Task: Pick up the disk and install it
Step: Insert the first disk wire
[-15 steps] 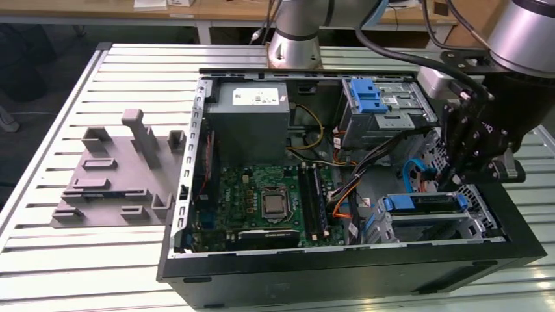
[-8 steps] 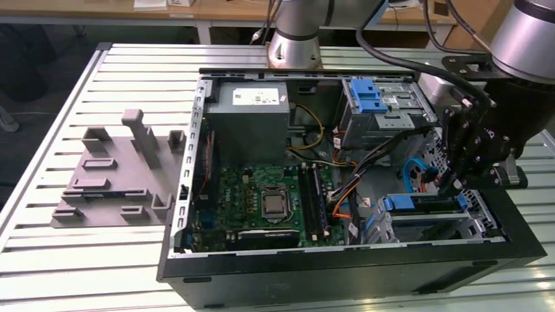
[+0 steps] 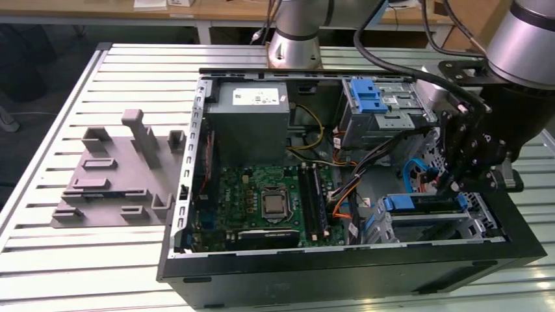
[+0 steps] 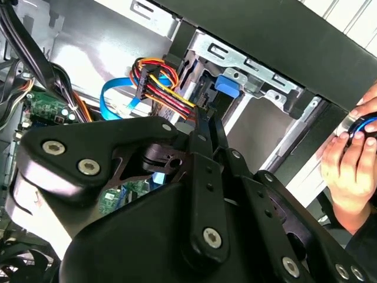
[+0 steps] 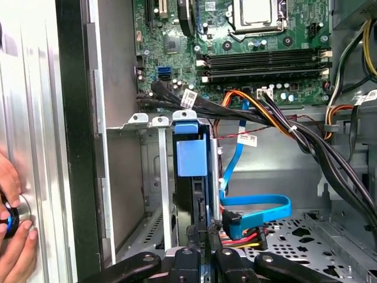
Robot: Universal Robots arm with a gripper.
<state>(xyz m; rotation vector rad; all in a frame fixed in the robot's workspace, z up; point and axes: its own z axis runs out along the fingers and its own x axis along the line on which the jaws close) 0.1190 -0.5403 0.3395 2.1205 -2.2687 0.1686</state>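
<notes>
Task looks mostly done from what can be seen. The flat silver disk in its blue plastic carrier frame (image 3: 422,203) is already off the bench and seated on edge in the silver metal drive cage (image 3: 485,224), which sits in the front corner of the open black computer case (image 3: 347,260). Its blue tab (image 5: 191,156) is seen standing between the cage's rails in the first wrist view. The robot's black hand (image 3: 449,192) is down inside the case, right at the disk's upper edge. It's shut, not spread, but whether it's pinching the disk honestly can't be told. Contact looks likely, but that's a guess. What's probably left is the last bit of seating, and the blue flat data cable (image 5: 259,206) and the red-yellow-black power plug (image 5: 244,236) are lying loose inside the case just beside the disk, apparently not plugged in. Also held in the case: a green motherboard (image 3: 260,195) on its floor, a large grey metal box with a white sticker (image 3: 251,107) at its rear, and a second cage with a blue ribbed latch (image 3: 368,97). Outside the case, a grey moulded fixture (image 3: 113,175) is parked on the slatted metal bench (image 3: 52,97).
</notes>
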